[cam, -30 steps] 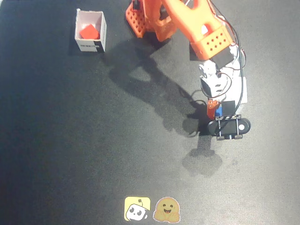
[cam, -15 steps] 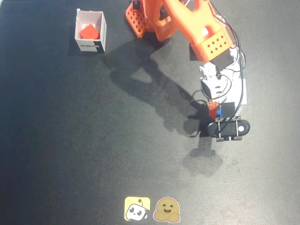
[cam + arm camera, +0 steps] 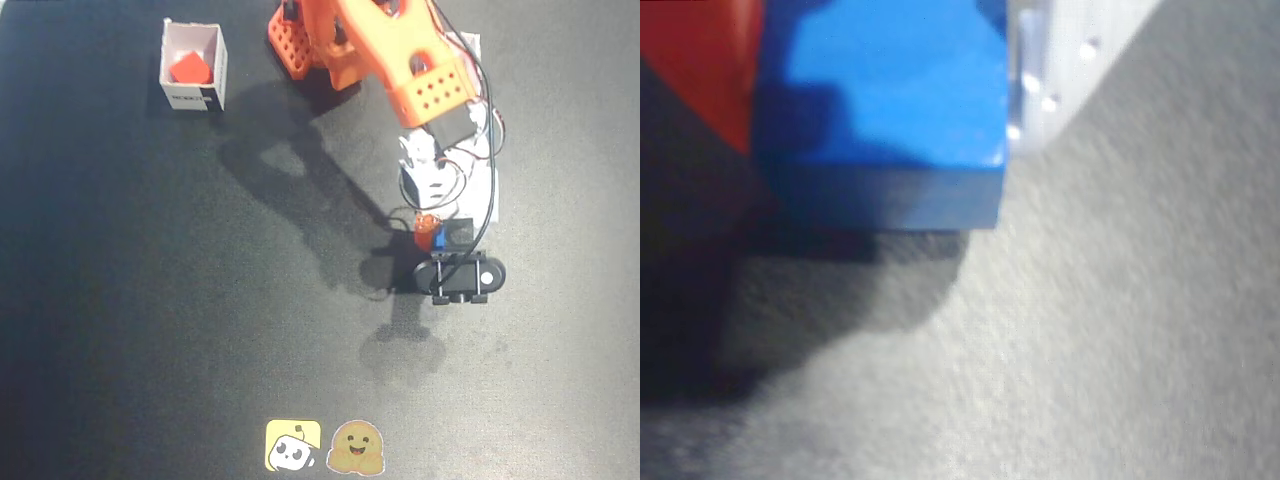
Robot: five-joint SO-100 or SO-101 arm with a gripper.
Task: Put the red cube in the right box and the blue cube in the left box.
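Overhead, the small matt orange-red cube (image 3: 188, 69) lies inside a white square cardboard box (image 3: 216, 62) at the upper left of the dark table (image 3: 120, 300) in the fixed view; well apart to the right, the orange arm's two-finger gripper (image 3: 433, 236) reaches down with its fingers pressed against the small bright blue cube (image 3: 439, 238); in the wrist view that cube (image 3: 890, 110) fills the upper frame, pinched between an orange finger (image 3: 695, 70) and a pale one (image 3: 1025, 60); two stickers (image 3: 325, 446) sit at the table's bottom edge.
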